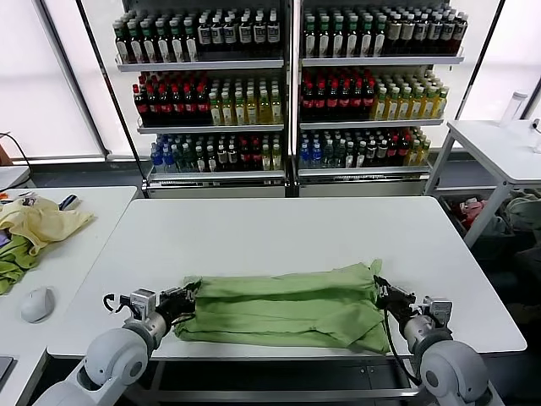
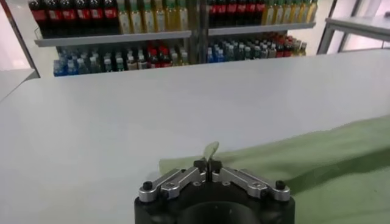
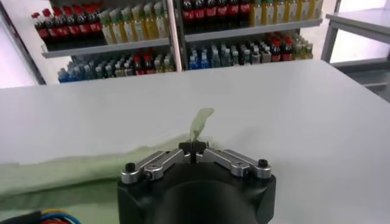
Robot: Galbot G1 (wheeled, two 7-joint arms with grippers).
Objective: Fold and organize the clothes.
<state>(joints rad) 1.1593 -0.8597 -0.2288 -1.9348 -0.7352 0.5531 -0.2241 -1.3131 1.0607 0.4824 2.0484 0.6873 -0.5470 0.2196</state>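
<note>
The light green polo shirt point(image 1: 283, 306) lies folded into a long band across the near edge of the white table point(image 1: 279, 233). My left gripper point(image 1: 188, 296) is shut on the shirt's left end; in the left wrist view a tab of green cloth point(image 2: 211, 150) sticks up between its closed fingertips point(image 2: 209, 165). My right gripper point(image 1: 379, 292) is shut on the shirt's right end; in the right wrist view a strip of cloth point(image 3: 200, 122) rises from its fingertips point(image 3: 193, 147). The collar, buttons and graphic are hidden.
A pale yellow garment point(image 1: 42, 222) and a darker green cloth point(image 1: 13, 262) lie on the left side table with a white mouse point(image 1: 37, 303). Shelves of bottles point(image 1: 287, 85) stand behind. Another white table point(image 1: 499, 148) stands at the far right.
</note>
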